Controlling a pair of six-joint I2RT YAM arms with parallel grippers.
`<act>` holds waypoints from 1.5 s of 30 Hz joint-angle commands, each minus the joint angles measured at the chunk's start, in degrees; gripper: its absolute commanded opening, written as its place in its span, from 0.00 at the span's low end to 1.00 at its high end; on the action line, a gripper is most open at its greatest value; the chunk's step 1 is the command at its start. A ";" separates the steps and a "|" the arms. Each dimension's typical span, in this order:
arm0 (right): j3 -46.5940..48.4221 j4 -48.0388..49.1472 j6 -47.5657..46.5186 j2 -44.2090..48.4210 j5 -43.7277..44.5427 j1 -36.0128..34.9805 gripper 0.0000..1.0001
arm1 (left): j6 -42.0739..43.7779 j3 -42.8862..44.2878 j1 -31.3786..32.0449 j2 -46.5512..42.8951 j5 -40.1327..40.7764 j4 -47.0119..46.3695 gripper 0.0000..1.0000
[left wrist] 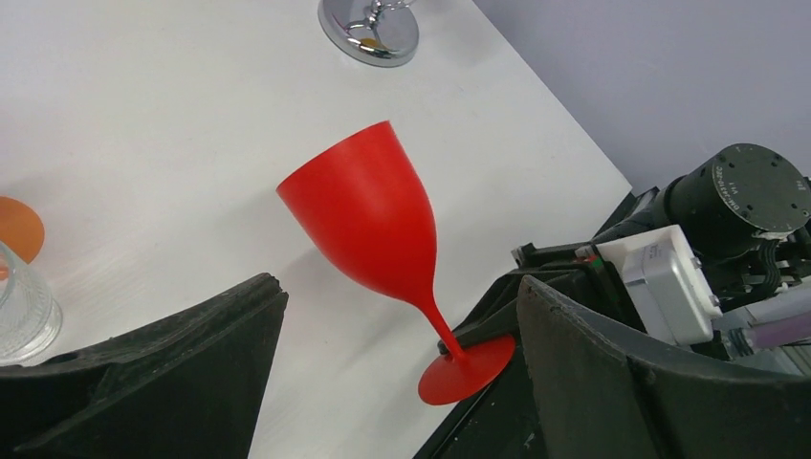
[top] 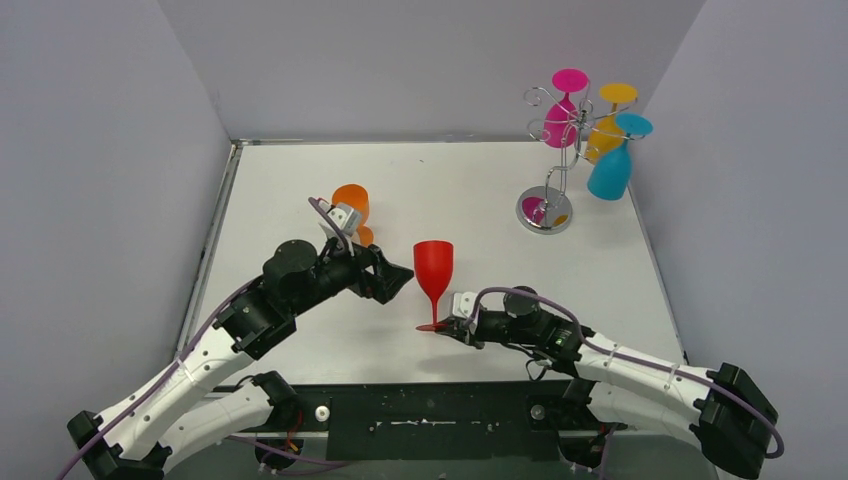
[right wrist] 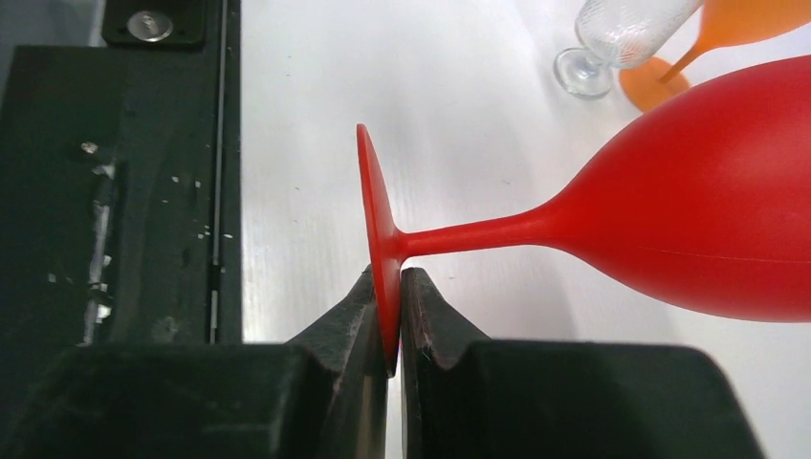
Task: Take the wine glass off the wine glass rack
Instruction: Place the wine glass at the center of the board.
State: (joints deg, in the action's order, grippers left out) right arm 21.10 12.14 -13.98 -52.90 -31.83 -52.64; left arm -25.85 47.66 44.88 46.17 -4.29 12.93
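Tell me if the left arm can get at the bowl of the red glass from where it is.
Probably yes. The left gripper is open and aimed at the red glass, nothing between them. The right gripper, shut on the glass's foot, sits below the bowl.

Layout on desk (top: 480,190):
- wine glass rack (top: 562,168) at far right corner, base on the desk.
- On its hooks, upside down: left hanging glass (top: 563,105), middle hanging glass (top: 606,135) right of that, right hanging glass (top: 610,172) nearest the right wall and lowest.
- wine glass (top: 433,265) near centre, towards the front, well apart from the rack, tipped well over, bowl towards the back.
- right claw (top: 447,325) comes in from the right and pinches its foot rim.
- left claw (top: 405,278) just left of the bowl, fingers spread, not touching.
- goblet (top: 352,203) behind the left claw, on the desk.
- small glass (right wrist: 622,33) just beside the goblet's foot.
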 commanded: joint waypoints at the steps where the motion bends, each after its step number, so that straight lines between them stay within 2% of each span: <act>1: -0.73 3.42 -11.02 3.51 3.47 -0.36 0.00 | 1.05 3.80 -0.51 0.30 0.70 1.61 0.89; 6: -2.57 2.80 -14.59 5.84 3.60 -0.34 0.00 | 3.79 7.46 -1.07 1.29 3.85 5.94 0.90; 10: -4.72 5.21 -18.29 6.56 -3.50 -0.36 0.00 | 5.37 10.88 -1.84 4.20 1.46 6.41 0.93; 13: -4.50 5.12 -20.46 5.33 -5.16 -0.31 0.00 | 6.88 15.14 -3.71 8.48 -5.11 9.04 0.94; 17: -3.98 5.82 -21.09 4.69 -9.96 -0.36 0.00 | 8.59 20.32 -8.00 14.79 -21.64 12.32 0.94; 22: -4.48 7.67 -21.90 6.12 -14.35 -0.38 0.00 | 7.95 19.48 -11.58 18.87 -35.90 9.59 0.91; 24: -4.64 7.69 -21.69 7.09 -16.79 -0.44 0.00 | 5.73 18.09 -11.83 19.54 -40.42 5.94 0.89; 27: -5.62 8.52 -21.65 9.09 -18.59 -0.37 0.00 | -0.26 14.29 -11.92 18.98 -46.27 -4.52 0.86; 30: -4.91 6.44 -22.13 10.27 -19.53 -0.38 0.00 | -2.78 12.93 -11.88 19.82 -50.31 -7.99 0.78; 32: -5.14 6.38 -21.78 11.43 -20.07 -0.36 0.00 | -0.39 13.57 -11.86 20.55 -53.59 -5.45 0.71; 35: -4.42 3.92 -22.11 12.63 -21.23 -0.36 0.00 | 6.37 14.98 -11.84 20.27 -54.86 1.66 0.68; 41: -3.11 1.42 -23.60 11.84 -25.17 -0.36 0.00 | 7.85 15.68 -10.22 19.04 -60.26 0.93 0.61; 45: -2.86 1.84 -23.88 9.92 -24.43 -0.38 0.00 | 18.77 18.74 -8.45 19.58 -58.69 12.85 0.57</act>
State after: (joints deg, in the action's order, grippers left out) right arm 15.92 11.20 -35.44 -41.50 -53.15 -52.62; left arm -17.89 61.32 34.81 66.65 -58.65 15.73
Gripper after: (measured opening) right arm 0.056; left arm 0.584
